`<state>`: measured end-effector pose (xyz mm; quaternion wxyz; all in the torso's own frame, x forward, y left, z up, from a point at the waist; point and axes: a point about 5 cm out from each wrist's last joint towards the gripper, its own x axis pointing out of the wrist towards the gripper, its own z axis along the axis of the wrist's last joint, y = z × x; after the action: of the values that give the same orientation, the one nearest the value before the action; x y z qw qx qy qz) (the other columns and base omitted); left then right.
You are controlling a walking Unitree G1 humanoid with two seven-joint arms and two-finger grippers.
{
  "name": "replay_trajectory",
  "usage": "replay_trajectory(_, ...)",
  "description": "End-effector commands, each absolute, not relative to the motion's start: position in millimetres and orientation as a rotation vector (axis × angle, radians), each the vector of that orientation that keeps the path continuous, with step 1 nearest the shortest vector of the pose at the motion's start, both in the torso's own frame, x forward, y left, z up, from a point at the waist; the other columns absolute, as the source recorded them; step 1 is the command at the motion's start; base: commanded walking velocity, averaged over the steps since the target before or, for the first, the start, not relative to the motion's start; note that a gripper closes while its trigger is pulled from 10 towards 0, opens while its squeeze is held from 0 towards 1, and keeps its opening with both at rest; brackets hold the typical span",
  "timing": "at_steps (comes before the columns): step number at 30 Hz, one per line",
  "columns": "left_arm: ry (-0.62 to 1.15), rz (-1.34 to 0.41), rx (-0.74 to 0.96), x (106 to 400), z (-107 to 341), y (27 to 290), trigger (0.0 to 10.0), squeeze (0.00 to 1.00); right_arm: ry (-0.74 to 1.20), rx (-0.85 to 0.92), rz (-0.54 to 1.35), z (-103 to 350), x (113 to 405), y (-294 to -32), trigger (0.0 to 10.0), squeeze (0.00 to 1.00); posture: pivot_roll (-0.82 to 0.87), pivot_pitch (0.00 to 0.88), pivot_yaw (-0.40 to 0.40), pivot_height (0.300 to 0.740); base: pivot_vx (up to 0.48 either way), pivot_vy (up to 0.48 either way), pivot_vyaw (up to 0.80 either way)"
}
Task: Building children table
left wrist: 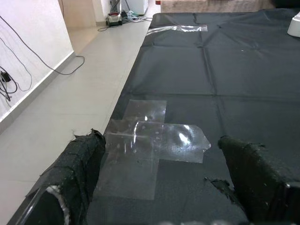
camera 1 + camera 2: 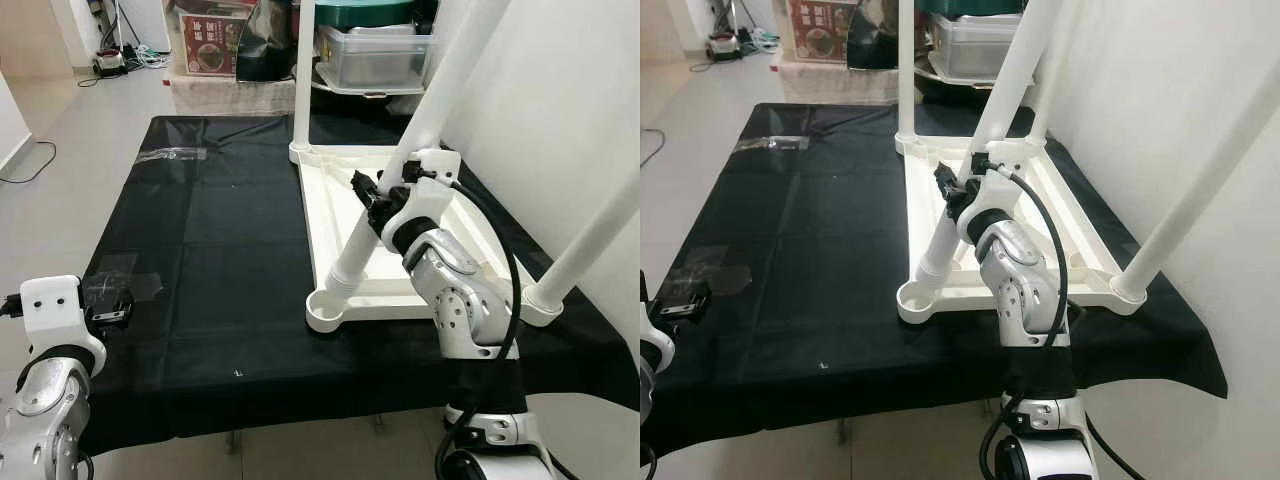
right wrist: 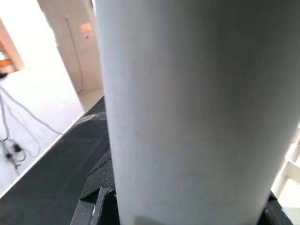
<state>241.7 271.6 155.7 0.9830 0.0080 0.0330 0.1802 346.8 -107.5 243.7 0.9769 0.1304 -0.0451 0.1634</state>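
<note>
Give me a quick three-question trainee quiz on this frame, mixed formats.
1. True or false: the right gripper is at the tilted white leg of the upturned table.
2. How many legs already stand in the table's corner sockets? A) two B) three
3. What clear patch lies on the black cloth in front of the left gripper?

Key: 1 true. 2 B. 3 clear tape.
</note>
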Motion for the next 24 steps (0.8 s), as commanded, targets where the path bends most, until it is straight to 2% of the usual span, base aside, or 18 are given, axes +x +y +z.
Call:
replay_trajectory(1, 0.070, 0.327, 0.018, 243.5, 154.6, 269.8, 10.0, 0.00, -0.082, 0.329, 0.387, 254.0, 350.8, -105.9, 10.0, 0.00, 0.05, 0.000, -0.059, 0.740, 0.000, 0.000, 0.00)
replay_trajectory(2, 0.070, 0.327, 0.018, 243.5, 154.6, 269.8, 10.0, 0.00, -0.082, 0.329, 0.387, 254.0, 350.8, -105.9, 10.0, 0.00, 0.05, 0.000, -0.059, 0.740, 0.000, 0.000, 0.00)
replay_trajectory(4, 0.032, 0.170, 0.020, 248.1, 162.7, 256.1, 10.0, 0.00, -0.087, 0.442, 0.503, 277.4, 356.7, -100.8, 10.0, 0.00, 0.05, 0.000, -0.057, 0.740, 0.000, 0.000, 0.00)
replay_trajectory(5, 0.032, 0.170, 0.020, 248.1, 162.7, 256.1, 10.0, 0.00, -0.087, 0.442, 0.503, 277.4, 356.7, -100.8, 10.0, 0.00, 0.05, 0.000, -0.057, 0.740, 0.000, 0.000, 0.00)
replay_trajectory(7, -0.005, -0.064, 0.060, 248.7, 170.8, 232.4, 10.0, 0.00, -0.101, 0.494, 0.650, 295.3, 357.4, -93.2, 10.0, 0.00, 0.05, 0.000, -0.057, 0.740, 0.000, 0.000, 0.00)
replay_trajectory(8, -0.005, -0.064, 0.060, 248.7, 170.8, 232.4, 10.0, 0.00, -0.101, 0.494, 0.650, 295.3, 357.4, -93.2, 10.0, 0.00, 0.05, 0.000, -0.057, 0.740, 0.000, 0.000, 0.00)
replay_trajectory(9, -0.021, -0.237, 0.084, 244.9, 175.5, 214.8, 10.0, 0.00, -0.118, 0.493, 0.742, 303.9, 357.1, -88.4, 10.0, 0.00, 0.05, 0.000, -0.056, 0.740, 0.000, 0.000, 0.00)
replay_trajectory(11, -0.031, -0.329, 0.084, 241.0, 178.7, 207.1, 10.0, 0.00, -0.134, 0.480, 0.804, 308.5, 357.2, -86.3, 10.0, 0.00, 0.06, 0.000, -0.057, 0.740, 0.000, 0.000, 0.00)
replay_trajectory(24, -0.055, -0.488, 0.082, 229.9, 183.4, 194.5, 10.0, 0.00, -0.160, 0.465, 0.900, 315.2, 356.0, -78.3, 10.0, 0.00, 0.08, 0.000, -0.061, 0.740, 0.000, 0.000, 0.00)
